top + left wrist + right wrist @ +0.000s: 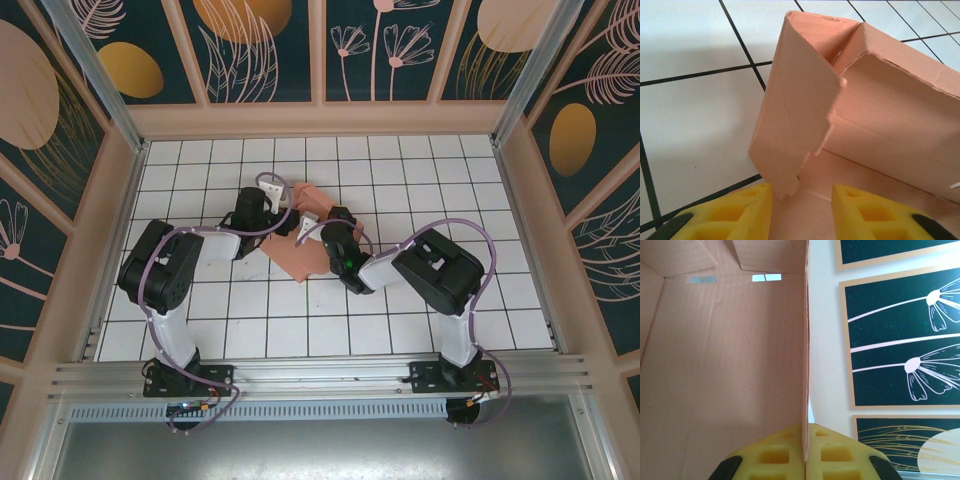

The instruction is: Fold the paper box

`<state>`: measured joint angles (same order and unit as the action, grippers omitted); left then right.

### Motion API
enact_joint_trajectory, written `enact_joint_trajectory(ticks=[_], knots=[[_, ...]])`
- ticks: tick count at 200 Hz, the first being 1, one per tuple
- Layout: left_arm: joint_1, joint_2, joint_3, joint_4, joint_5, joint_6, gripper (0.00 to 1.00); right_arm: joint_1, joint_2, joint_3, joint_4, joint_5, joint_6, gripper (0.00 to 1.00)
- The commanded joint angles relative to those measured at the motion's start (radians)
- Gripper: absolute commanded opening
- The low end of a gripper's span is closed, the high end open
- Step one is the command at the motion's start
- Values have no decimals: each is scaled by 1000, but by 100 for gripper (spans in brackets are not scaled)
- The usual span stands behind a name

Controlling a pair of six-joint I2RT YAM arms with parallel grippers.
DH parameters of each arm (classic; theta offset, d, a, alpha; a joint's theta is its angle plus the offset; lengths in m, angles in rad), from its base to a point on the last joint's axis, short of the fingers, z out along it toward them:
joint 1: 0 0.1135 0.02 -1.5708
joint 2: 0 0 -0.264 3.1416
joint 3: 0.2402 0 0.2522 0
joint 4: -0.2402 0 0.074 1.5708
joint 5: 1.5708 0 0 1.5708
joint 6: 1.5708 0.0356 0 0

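Observation:
The paper box (300,256) is salmon-pink card, partly folded, lying on the tiled floor between my two arms. In the left wrist view the paper box (880,125) has walls raised, and a notched flap (795,110) stands upright ahead of my left gripper (802,212). That gripper's yellow pads (745,210) are apart, with the flap's lower tip just off the left pad and not clamped. My right gripper (806,457) is shut on the thin edge of a box wall (725,365), seen edge-on. From above, the left gripper (285,203) is at the box's far left and the right gripper (312,229) at its right edge.
White tiled floor (420,170) surrounds the box. Decorated dark panels with wooden frames (260,60) wall in the back and sides; the same panels (900,335) show past the box wall. An aluminium rail (320,375) runs along the near edge by the arm bases.

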<state>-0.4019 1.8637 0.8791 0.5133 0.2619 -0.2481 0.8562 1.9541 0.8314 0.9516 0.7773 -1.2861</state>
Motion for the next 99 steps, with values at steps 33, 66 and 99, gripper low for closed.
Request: enact_joint_trajectory(ticks=[33,66,99], knots=[[91,-101,-110,141,109,-47,40,-13,-26,5,-34,-27,58,0],[168,-55,-54,79,117,-66,48,-14,-36,1,-37,-33,67,0],[174,87,146,-101,120,-12,48,-13,-40,5,-37,-38,64,0]])
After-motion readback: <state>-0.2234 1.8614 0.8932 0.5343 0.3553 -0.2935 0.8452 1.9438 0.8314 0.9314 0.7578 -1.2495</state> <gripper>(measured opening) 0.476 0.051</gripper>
